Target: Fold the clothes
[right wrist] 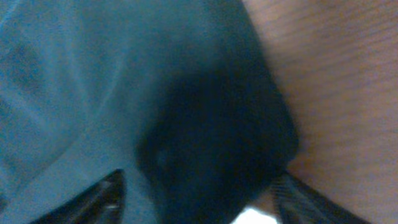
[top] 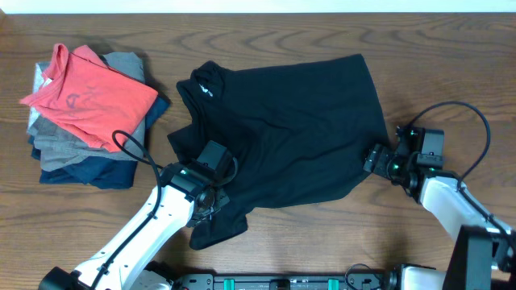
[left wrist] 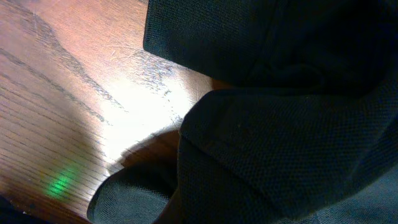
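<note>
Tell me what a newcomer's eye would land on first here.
The black shirt sprawls rumpled across the middle of the table, with the left gripper shut at its near-left corner and the right gripper open around its right edge. At far left, a coral-red shirt tops a stack of folded garments.

Plain black soft-fabric shirt (top: 298, 129) with small white logo (top: 203, 90); coral-red shirt (top: 97, 89) bearing dark emblem (top: 74, 100); brown wood-grain counter (top: 322, 242).
</note>
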`<state>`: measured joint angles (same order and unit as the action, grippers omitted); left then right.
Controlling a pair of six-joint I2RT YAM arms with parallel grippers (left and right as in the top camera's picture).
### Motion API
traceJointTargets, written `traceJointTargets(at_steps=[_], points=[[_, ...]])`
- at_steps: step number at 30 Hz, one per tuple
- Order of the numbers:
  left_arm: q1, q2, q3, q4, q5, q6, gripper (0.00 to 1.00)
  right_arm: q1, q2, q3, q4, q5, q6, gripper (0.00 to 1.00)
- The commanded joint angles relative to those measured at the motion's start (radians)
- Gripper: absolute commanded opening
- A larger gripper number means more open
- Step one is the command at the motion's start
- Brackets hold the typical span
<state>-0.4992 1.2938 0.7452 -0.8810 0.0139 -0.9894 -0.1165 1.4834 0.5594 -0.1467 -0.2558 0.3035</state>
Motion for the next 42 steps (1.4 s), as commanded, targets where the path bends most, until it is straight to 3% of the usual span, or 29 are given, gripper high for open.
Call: traceJointTargets(at_steps=[1,2,3,7,13,17,20,22,34,42], points=[[0.006,0.0,-0.005,0.012,-0.034,0.013,0.08,-0.01,0.039,-0.01,0.028,-0.069,-0.004,0.29],[0.006,0.0,-0.005,0.029,-0.034,0.013,0.08,-0.012,0.037,-0.01,0.044,-0.043,0.0,0.1],[0.006,0.0,-0.005,0.049,-0.034,0.014,0.08,-0.016,0.031,-0.009,0.05,-0.006,0.008,0.01],[0.006,0.0,-0.005,0.136,-0.034,0.046,0.08,-0.058,-0.043,0.026,-0.022,0.112,0.051,0.01],[0.006,0.0,-0.005,0.216,-0.034,0.071,0.08,-0.115,-0.219,0.18,-0.305,0.206,0.029,0.01],[0.006,0.0,-0.005,0.23,-0.034,0.073,0.08,-0.121,-0.251,0.266,-0.439,0.215,-0.031,0.11],[0.006,0.0,-0.005,0.232,-0.034,0.073,0.08,-0.121,-0.239,0.262,-0.477,0.225,-0.039,0.38],[0.006,0.0,-0.005,0.232,-0.034,0.073,0.08,-0.12,-0.218,0.251,-0.493,0.238,-0.039,0.48],[0.006,0.0,-0.005,0.232,-0.034,0.073,0.08,-0.119,-0.077,0.238,-0.681,0.251,-0.02,0.53],[0.006,0.0,-0.005,0.232,-0.033,0.072,0.08,-0.116,-0.026,0.18,-0.572,0.243,-0.02,0.55]])
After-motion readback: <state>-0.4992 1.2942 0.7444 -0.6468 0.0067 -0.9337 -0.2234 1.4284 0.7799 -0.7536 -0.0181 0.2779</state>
